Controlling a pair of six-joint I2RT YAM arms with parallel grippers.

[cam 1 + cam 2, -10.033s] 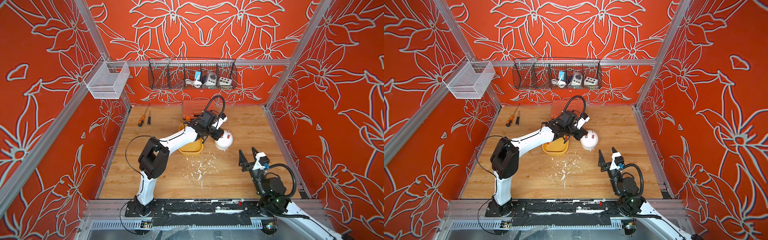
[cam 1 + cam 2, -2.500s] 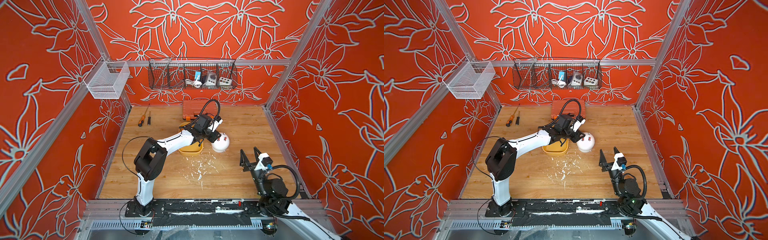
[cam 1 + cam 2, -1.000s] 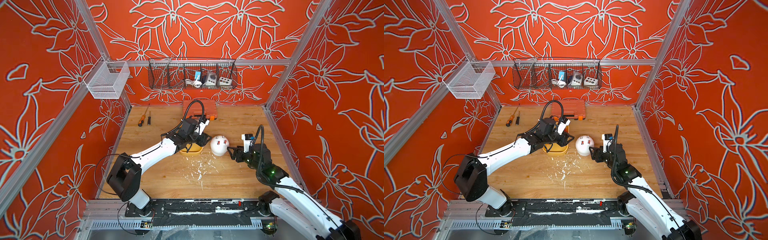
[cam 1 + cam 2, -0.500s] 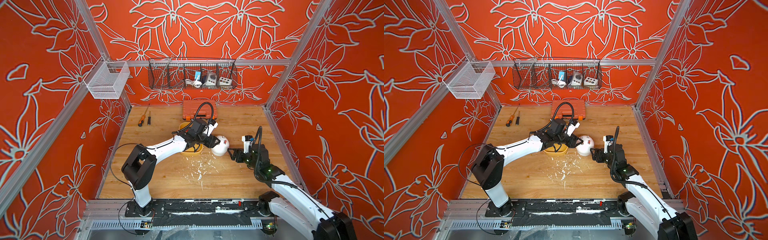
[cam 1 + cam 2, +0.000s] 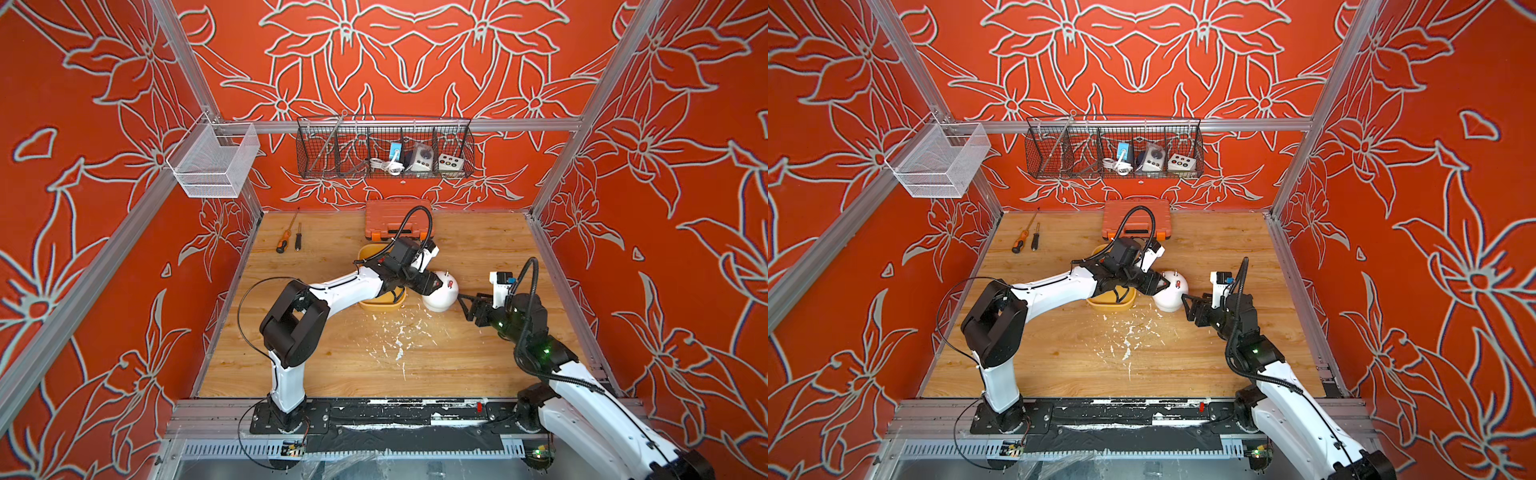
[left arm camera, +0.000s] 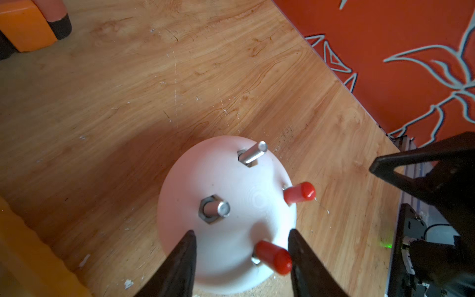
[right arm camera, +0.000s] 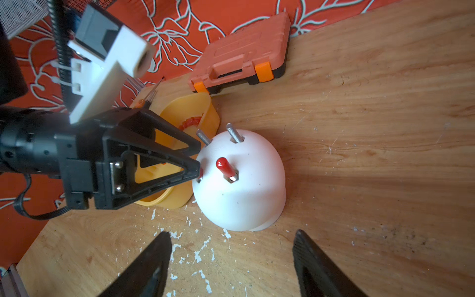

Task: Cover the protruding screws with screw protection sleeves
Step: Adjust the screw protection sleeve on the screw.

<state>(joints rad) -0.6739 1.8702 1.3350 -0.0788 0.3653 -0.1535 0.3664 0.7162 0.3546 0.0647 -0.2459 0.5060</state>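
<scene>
The white dome [image 5: 441, 296] stands mid-table beside the yellow tray [image 5: 380, 306]. In the left wrist view two protruding screws [image 6: 253, 153] [image 6: 218, 208] are bare. The other two wear red screw protection sleeves [image 6: 299, 192] [image 6: 273, 257]. My left gripper [image 6: 241, 257] hangs over the dome, open, with the nearer sleeve between its fingers, close to one finger. More sleeves [image 7: 190, 120] lie in the tray [image 7: 203, 108]. My right gripper [image 7: 231, 246] is open and holds nothing, low over the table just short of the dome [image 7: 239, 190]. Both top views show the grippers [image 5: 1163, 284] [image 5: 1187, 303] flanking the dome.
An orange tool case [image 5: 397, 218] lies at the back of the table behind the tray. Two screwdrivers [image 5: 286, 237] lie at the back left. White flecks [image 5: 399, 334] dot the wood in front of the dome. Wire baskets [image 5: 384, 149] hang on the back wall.
My left gripper has swung from over the yellow tray to the dome, and its jaws have spread wider. My right gripper has swung round to point at the dome.
</scene>
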